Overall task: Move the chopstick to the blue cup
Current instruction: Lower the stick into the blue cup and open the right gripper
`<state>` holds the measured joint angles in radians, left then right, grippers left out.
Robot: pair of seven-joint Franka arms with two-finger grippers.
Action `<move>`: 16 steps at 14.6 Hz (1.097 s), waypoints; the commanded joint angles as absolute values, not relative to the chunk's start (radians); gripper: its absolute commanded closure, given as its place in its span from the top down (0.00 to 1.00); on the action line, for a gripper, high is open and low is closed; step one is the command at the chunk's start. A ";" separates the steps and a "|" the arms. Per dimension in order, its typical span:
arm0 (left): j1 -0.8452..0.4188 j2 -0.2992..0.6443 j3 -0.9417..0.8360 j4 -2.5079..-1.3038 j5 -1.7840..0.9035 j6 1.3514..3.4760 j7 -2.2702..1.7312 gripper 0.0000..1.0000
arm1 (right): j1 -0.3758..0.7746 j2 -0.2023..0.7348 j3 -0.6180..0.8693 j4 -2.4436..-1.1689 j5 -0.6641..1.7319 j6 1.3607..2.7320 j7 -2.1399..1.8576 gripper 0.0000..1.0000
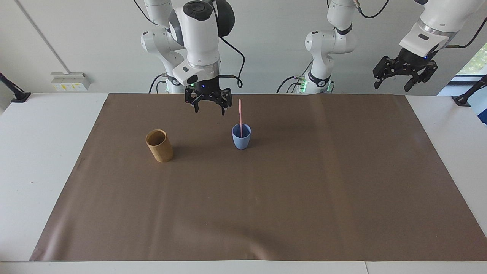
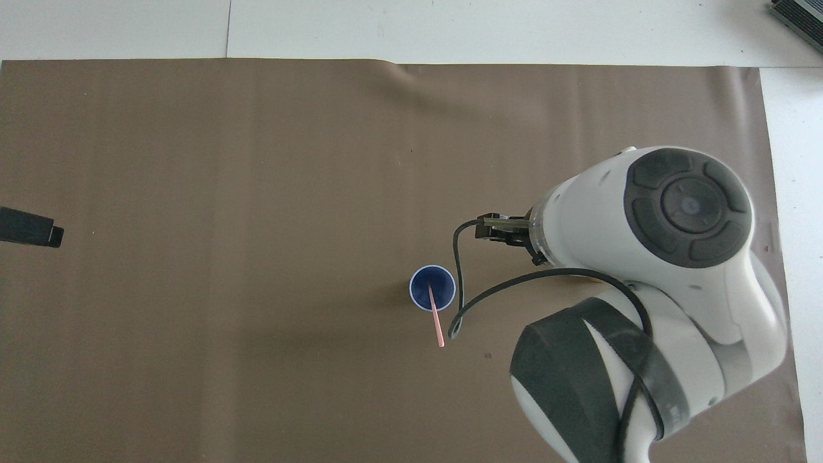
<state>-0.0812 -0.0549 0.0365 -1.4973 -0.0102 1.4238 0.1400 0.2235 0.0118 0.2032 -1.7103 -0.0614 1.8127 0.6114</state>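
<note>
The pink chopstick [image 1: 240, 114] stands in the light-blue cup [image 1: 241, 139], leaning against its rim, with nothing holding it. Seen from overhead, the chopstick [image 2: 436, 318] juts out of the blue cup [image 2: 432, 288] toward the robots. My right gripper [image 1: 209, 110] hangs open and empty over the mat, between the blue cup and the tan cup. My left gripper [image 1: 393, 83] waits open, high over the left arm's end of the table.
A tan wooden-looking cup [image 1: 159, 145] stands on the brown mat [image 1: 266, 209] toward the right arm's end; in the overhead view the right arm [image 2: 643, 270] hides it. White table [image 1: 45, 133] borders the mat.
</note>
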 commanded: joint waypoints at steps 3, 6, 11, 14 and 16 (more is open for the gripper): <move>-0.064 -0.080 0.025 -1.526 0.008 1.431 0.147 1.00 | 0.161 -0.026 0.209 -1.600 -0.071 1.712 0.597 1.00; -0.064 -0.080 0.025 -1.526 0.006 1.431 0.147 1.00 | 0.152 -0.031 0.196 -1.542 -0.058 1.649 0.600 1.00; -0.064 -0.080 0.025 -1.526 0.008 1.431 0.147 1.00 | 0.106 -0.100 0.124 -1.522 -0.022 1.599 0.589 1.00; -0.064 -0.080 0.025 -1.526 0.006 1.431 0.147 1.00 | 0.086 -0.130 0.054 -1.522 -0.015 1.553 0.546 1.00; -0.064 -0.078 0.025 -1.526 0.008 1.431 0.147 1.00 | 0.084 -0.133 -0.013 -1.525 -0.023 1.516 0.406 1.00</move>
<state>-0.0812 -0.0549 0.0365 -1.4973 -0.0102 1.4238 0.1400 0.1032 -0.1263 0.0274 -1.5207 -0.0429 1.5447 0.5138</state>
